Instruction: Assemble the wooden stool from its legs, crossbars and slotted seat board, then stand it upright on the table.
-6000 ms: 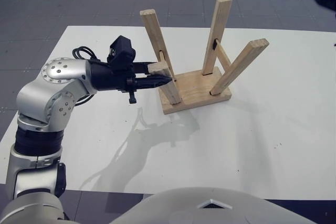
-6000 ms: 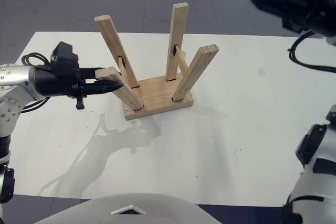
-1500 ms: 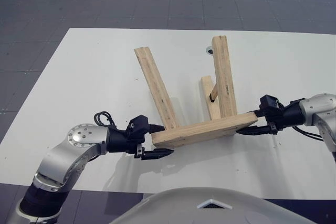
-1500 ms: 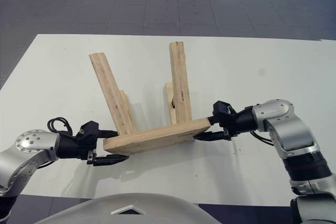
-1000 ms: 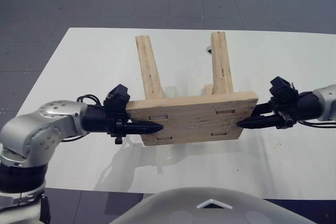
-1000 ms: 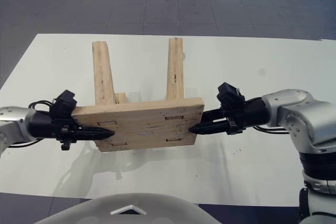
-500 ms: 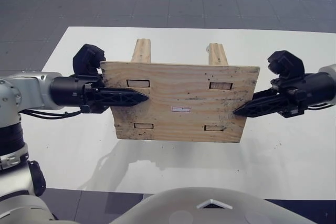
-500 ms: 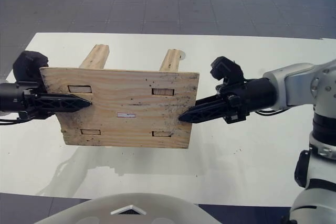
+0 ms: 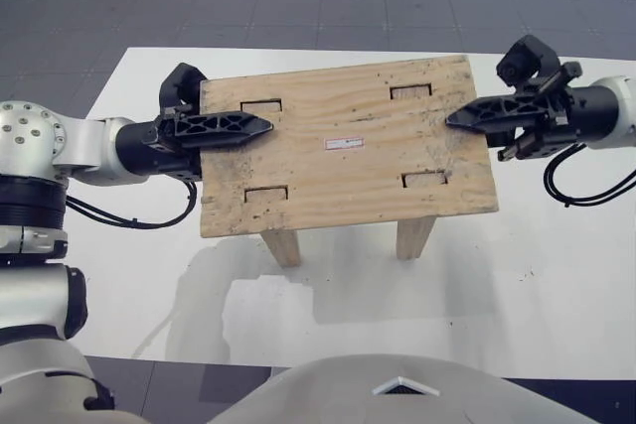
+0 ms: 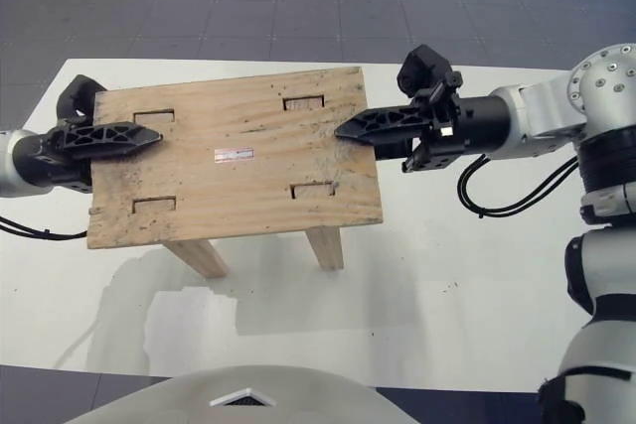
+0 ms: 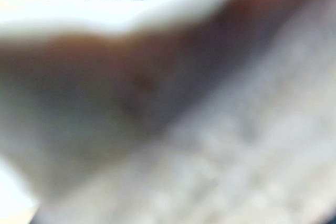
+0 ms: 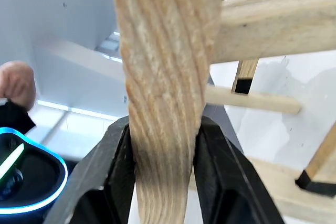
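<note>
The wooden stool is assembled and held seat-up, its slotted seat board (image 9: 348, 161) facing upward but tilted toward me. Two legs (image 9: 282, 245) (image 9: 415, 237) hang below its near edge over the white table (image 9: 556, 275); whether they touch the table I cannot tell. My left gripper (image 9: 258, 128) is shut on the board's left edge, one finger lying flat on top. My right gripper (image 9: 457, 122) is shut on the right edge. In the right wrist view the board's edge (image 12: 163, 103) sits clamped between the black fingers (image 12: 105, 182), with a crossbar (image 12: 252, 100) and legs beyond.
The stool's shadow falls on the table in front of and below the legs. Bare white tabletop lies to the right and at the front. Black cables (image 9: 586, 186) loop from the right wrist. Grey floor lies beyond the table's far edge.
The stool has been turned over between both grippers: its seat faced the camera with legs pointing away, and now the seat is on top with the legs down. Both grippers shifted farther back.
</note>
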Available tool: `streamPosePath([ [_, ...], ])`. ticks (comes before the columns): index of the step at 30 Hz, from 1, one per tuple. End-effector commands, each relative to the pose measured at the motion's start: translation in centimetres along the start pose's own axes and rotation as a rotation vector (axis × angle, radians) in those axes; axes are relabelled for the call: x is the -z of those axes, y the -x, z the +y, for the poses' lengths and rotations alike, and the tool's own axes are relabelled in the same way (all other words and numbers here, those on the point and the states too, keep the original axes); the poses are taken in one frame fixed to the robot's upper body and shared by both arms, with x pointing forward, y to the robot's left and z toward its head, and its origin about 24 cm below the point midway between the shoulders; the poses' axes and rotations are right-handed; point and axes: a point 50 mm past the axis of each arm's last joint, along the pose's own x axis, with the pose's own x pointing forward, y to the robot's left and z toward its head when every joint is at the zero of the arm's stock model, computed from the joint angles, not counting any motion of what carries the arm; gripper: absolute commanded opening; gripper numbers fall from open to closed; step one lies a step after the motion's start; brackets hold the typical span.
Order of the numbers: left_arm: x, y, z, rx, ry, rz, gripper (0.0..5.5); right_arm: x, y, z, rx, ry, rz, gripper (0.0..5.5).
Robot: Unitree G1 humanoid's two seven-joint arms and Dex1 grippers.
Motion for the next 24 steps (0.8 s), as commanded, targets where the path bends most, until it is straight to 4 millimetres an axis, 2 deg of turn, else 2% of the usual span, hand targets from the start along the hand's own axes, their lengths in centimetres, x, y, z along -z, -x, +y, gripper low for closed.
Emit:
streamPosePath([
  [1, -2.7, -2.0, -0.3, 0.123, 0.017, -0.035, 2.06, -1.8, -0.7, -1.4, 0.053, -0.046, -0.072, 1.76],
  [3, -3.7, -2.4, 0.3, 0.116, 0.041, -0.075, 2.31, -2.1, -0.6, -2.5, 0.084, -0.08, -0.107, 2.01],
  [6, -4.6, -2.4, 0.6, 0.115, 0.055, -0.124, 2.77, -2.2, -0.5, -3.1, 0.092, -0.093, -0.13, 2.54],
  [14, -3.9, 0.4, 0.7, 0.037, 0.065, -0.172, 4.13, -2.1, 0.2, -3.9, 0.123, -0.097, -0.156, 4.11],
  [18, -3.6, 1.2, 0.4, 0.008, 0.063, -0.159, 4.19, -1.9, 1.5, -4.0, 0.157, -0.097, -0.201, 4.81],
  [21, -3.0, 1.9, 0.9, -0.047, 0.085, -0.146, 4.19, -1.9, 1.9, -4.1, 0.167, -0.091, -0.216, 5.41],
  [24, -2.3, 2.2, 1.9, -0.138, 0.124, -0.104, 4.19, -1.9, 1.9, -4.2, 0.165, -0.084, -0.219, 5.47],
])
